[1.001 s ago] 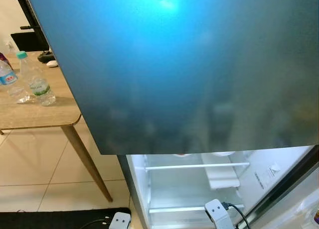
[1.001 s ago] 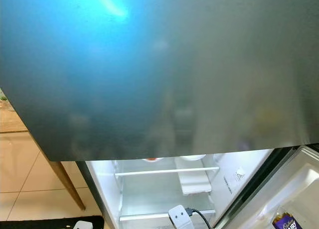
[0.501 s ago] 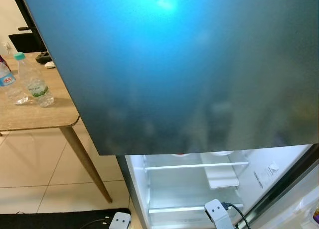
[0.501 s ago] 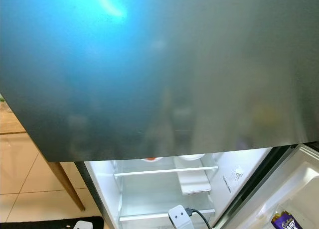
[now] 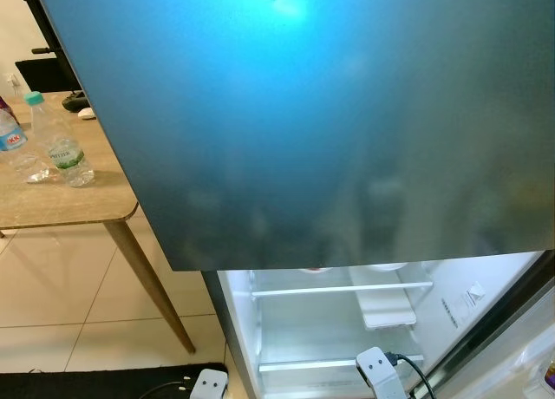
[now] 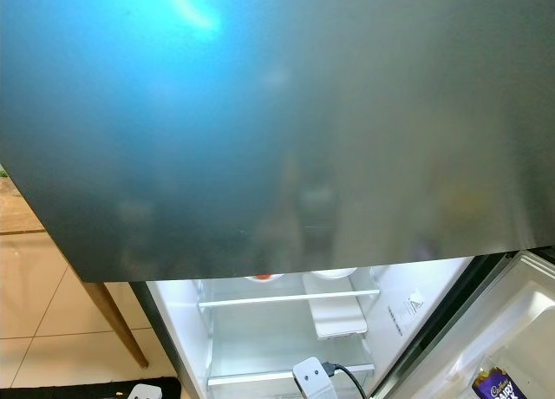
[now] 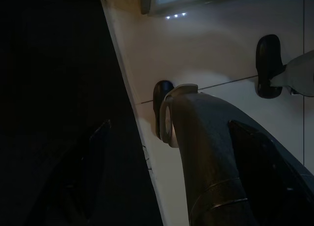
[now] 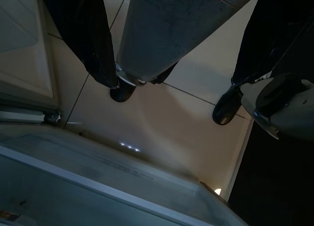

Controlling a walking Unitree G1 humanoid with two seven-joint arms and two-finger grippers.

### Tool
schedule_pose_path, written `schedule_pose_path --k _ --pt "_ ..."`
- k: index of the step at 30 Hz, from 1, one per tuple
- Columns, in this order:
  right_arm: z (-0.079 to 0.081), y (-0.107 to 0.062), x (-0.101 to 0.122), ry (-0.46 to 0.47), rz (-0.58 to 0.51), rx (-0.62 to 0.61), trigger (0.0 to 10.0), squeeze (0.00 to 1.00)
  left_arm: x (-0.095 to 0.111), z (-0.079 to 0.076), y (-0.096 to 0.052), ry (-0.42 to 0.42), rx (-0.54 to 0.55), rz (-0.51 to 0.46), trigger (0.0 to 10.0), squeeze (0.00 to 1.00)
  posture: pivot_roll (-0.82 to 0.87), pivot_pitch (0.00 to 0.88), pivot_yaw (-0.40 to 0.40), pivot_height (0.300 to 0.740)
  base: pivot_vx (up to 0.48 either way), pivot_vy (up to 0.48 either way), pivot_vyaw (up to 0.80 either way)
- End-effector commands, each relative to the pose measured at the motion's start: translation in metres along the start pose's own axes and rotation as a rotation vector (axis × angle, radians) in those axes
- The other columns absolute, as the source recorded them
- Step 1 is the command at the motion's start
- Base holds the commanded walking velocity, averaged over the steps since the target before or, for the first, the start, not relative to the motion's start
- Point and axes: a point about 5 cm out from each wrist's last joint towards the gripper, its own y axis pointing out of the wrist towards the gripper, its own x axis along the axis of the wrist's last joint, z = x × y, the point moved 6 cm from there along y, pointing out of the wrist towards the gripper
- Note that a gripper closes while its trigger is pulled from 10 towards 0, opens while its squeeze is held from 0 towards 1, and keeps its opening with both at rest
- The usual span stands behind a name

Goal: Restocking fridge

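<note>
The fridge's dark upper door [image 5: 329, 121] stands shut and close in front of me. Below it the lower compartment [image 5: 338, 330] is open and lit, with white wire-edged shelves [image 5: 342, 288] and a white tray [image 5: 386, 308]. On the shelf just under the dark door sit a red item [image 6: 264, 277] and a white bowl [image 6: 334, 274], mostly hidden. The open lower door [image 6: 520, 330] at the right holds a purple chocolate pack [image 6: 496, 386]. Two clear water bottles [image 5: 59, 143] stand on the wooden table [image 5: 78, 204] at the left. My left gripper [image 7: 169, 123] and right gripper [image 8: 171, 83] hang open over the floor by my legs.
My white right wrist with a black cable [image 5: 380, 371] hangs low in front of the open compartment, and my white left wrist hangs above a dark mat [image 5: 104, 383]. The table's slanted leg [image 5: 152, 282] stands close to the fridge's left side. Beige tiles cover the floor [image 5: 52, 295].
The view has shifted slightly since a second ago. Nothing in the scene has moved, and both arms still hang idle.
</note>
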Motion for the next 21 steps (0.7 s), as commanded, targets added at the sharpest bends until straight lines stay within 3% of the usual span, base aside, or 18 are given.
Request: schedule_pose_path --k 1,21 --pt "0.0018 0.0001 -0.0037 0.013 0.011 0.003 10.0 0.0 -0.0005 -0.0023 0.0006 -0.002 -0.004 0.007 10.0 0.0 0.02 0.0 0.001 0.74 0.0 0.0 0.0" --pt "0.0032 0.0004 -0.0029 0.004 0.009 0.008 10.0 0.0 -0.0008 -0.0017 0.0004 0.008 -0.004 0.01 10.0 0.0 0.02 0.0 0.003 0.74 0.0 0.0 0.0"
